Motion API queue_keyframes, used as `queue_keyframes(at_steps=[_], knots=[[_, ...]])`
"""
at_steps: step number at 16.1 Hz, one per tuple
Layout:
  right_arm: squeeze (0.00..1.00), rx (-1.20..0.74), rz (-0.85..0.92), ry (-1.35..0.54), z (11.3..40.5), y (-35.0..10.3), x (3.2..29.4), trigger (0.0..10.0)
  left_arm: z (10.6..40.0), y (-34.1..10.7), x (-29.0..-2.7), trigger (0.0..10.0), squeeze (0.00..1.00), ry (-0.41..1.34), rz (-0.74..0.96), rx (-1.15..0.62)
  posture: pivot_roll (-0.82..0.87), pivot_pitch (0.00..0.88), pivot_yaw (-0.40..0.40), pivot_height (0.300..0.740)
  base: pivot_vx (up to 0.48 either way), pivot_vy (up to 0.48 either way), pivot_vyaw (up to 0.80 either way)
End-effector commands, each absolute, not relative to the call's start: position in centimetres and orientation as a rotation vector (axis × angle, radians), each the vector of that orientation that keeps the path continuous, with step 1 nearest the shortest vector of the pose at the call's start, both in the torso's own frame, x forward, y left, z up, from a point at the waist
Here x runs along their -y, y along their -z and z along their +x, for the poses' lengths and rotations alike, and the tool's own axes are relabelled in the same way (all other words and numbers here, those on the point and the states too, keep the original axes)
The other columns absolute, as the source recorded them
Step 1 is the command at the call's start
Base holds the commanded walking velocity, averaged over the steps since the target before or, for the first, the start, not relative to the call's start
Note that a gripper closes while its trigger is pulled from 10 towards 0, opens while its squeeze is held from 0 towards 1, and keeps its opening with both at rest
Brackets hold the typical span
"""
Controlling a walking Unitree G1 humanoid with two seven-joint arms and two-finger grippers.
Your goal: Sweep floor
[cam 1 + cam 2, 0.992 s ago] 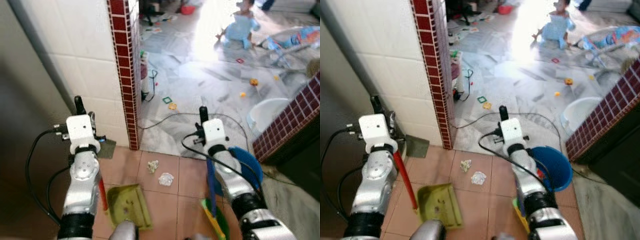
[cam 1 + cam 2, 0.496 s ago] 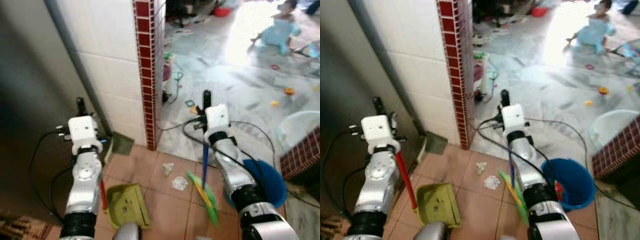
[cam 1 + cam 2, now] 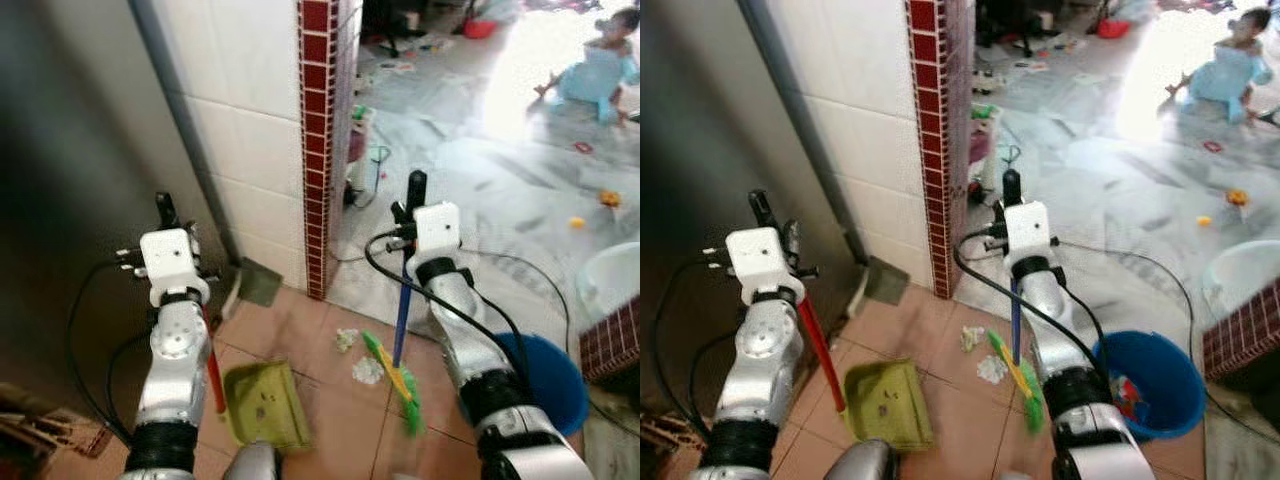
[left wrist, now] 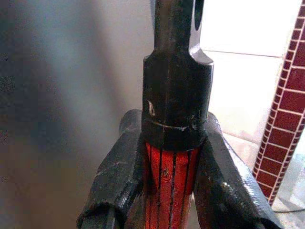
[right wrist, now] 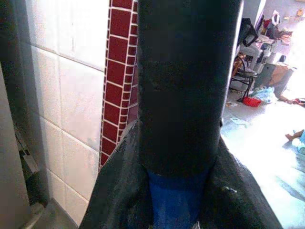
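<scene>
My left gripper [image 3: 163, 216] is shut on the black-capped red handle [image 4: 169, 185] of a green dustpan [image 3: 265, 405], which rests on the pink floor tiles near my feet. To its right, my right gripper [image 3: 415, 196] is shut on the blue handle [image 3: 400, 320] of a broom. The green broom head [image 3: 392, 378] touches the floor right beside two crumpled paper scraps [image 3: 346, 339] [image 3: 367, 370], which lie between the broom and the dustpan. In the wrist views each pair of fingers [image 5: 114, 200] clamps its handle.
A white-tiled wall with a red brick edge [image 3: 320, 150] and a large grey panel [image 3: 185, 140] stands ahead on the left. A blue bucket [image 3: 545, 375] sits at the right by a low brick wall [image 3: 610, 345]. Toys, a cable and a seated person [image 3: 600, 70] are on the marble floor beyond.
The whole view has swung leftward towards the wall. The broom head has swept left across the tiles and now lies against the paper scraps. The dustpan stays in the left gripper.
</scene>
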State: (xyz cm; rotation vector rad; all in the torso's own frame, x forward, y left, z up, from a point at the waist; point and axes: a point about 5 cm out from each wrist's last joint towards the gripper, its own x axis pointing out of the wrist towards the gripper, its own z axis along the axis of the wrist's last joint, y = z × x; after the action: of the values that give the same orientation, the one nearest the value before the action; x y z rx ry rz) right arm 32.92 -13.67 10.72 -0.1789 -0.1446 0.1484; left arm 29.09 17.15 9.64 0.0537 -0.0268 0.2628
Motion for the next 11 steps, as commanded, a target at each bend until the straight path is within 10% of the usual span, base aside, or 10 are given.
queue_keyframes(at_steps=[1,11], knots=[[0.0,0.194,-0.184,-0.169,33.11,-11.95,13.12,10.0,29.28,-10.24,-17.13,10.0,0.0,-0.259,0.051,0.059,-0.06,0.0,0.0,0.74,0.0,0.0,0.0],[0.0,0.211,-0.192,-0.188,32.86,-12.15,12.72,10.0,29.32,-10.34,-17.2,10.0,0.0,-0.257,0.045,0.073,-0.06,0.0,-0.001,0.74,0.061,0.064,0.21]])
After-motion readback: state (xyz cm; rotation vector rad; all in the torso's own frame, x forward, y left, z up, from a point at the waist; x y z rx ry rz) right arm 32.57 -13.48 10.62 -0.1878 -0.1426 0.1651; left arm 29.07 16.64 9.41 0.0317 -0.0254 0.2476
